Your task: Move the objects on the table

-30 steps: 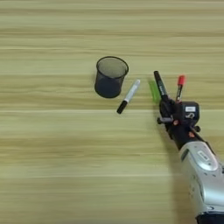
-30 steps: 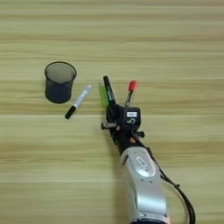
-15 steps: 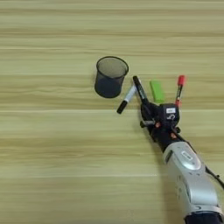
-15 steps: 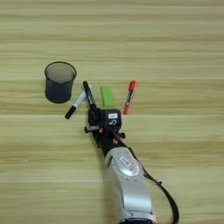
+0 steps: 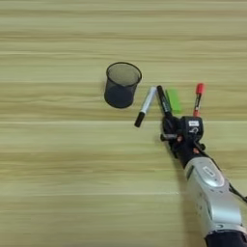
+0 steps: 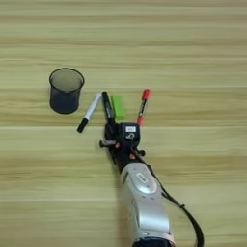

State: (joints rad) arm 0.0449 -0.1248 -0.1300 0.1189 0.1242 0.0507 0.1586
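On the table my right gripper is shut on the lower end of the long black marker, which points away from me. Just left of it lies the white marker with black cap, slanted. The small green block lies flat, close against the black marker's right side. Further right is the red-capped marker, red end away from me. In the right eye view the gripper holds the black marker between the white marker and the green block.
A black mesh cup stands upright to the left of the markers, its mouth open upward. My silver forearm runs from the bottom right corner up to the gripper.
The gripper swung left with the black marker, uncovering the green block, then came back a little to the right. The white marker has shifted a little to the right; the red-capped marker, block and cup have stayed put.
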